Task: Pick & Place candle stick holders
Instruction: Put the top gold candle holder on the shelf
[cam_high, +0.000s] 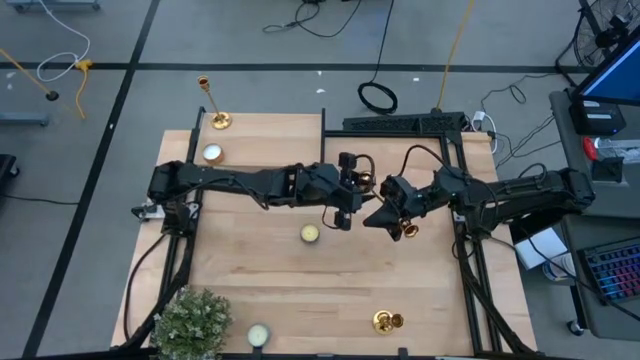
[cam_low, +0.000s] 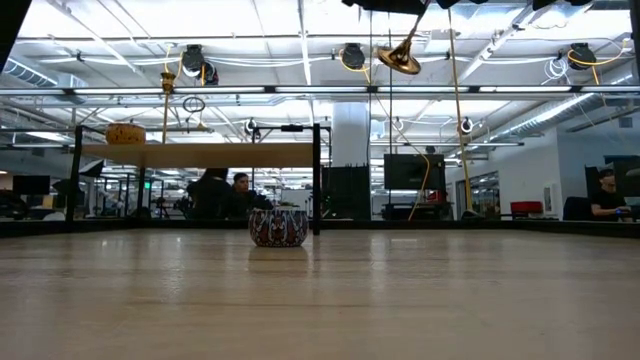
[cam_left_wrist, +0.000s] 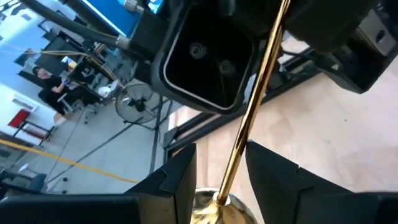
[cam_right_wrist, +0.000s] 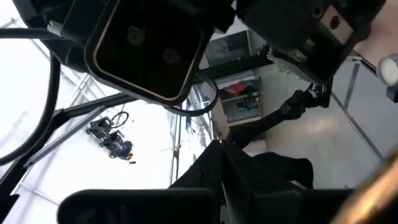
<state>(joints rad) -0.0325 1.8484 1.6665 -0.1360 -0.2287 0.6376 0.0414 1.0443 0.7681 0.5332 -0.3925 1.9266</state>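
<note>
One gold candle stick holder (cam_high: 405, 230) hangs in the air over the table's middle, between my two arms. My left gripper (cam_left_wrist: 221, 152) is part open around its thin stem (cam_left_wrist: 249, 112), which runs away from it toward my right gripper (cam_high: 372, 214). The flared base (cam_low: 400, 58) hangs lowest, by the left gripper, and the cup end is beside the right gripper, which is shut (cam_right_wrist: 221, 149). A second holder (cam_high: 218, 118) stands on its base at the table's far left corner. A third (cam_high: 387, 321) sits near the front edge. My left gripper has the thin stem between its two fingers, which come from the table's left and slant a little downward, along the stem. The stem passes out between the fingertips. The holder is lifted clear and tilted, base end lower. My right gripper: I cannot tell whether it touches the stem.
Small tealight candles lie at the far left (cam_high: 212, 153), at the middle (cam_high: 310, 234) and at the front (cam_high: 258, 335). A green plant (cam_high: 190, 325) fills the near left corner. A black frame (cam_high: 400, 124) runs along the far right edge. People sit beyond the table.
</note>
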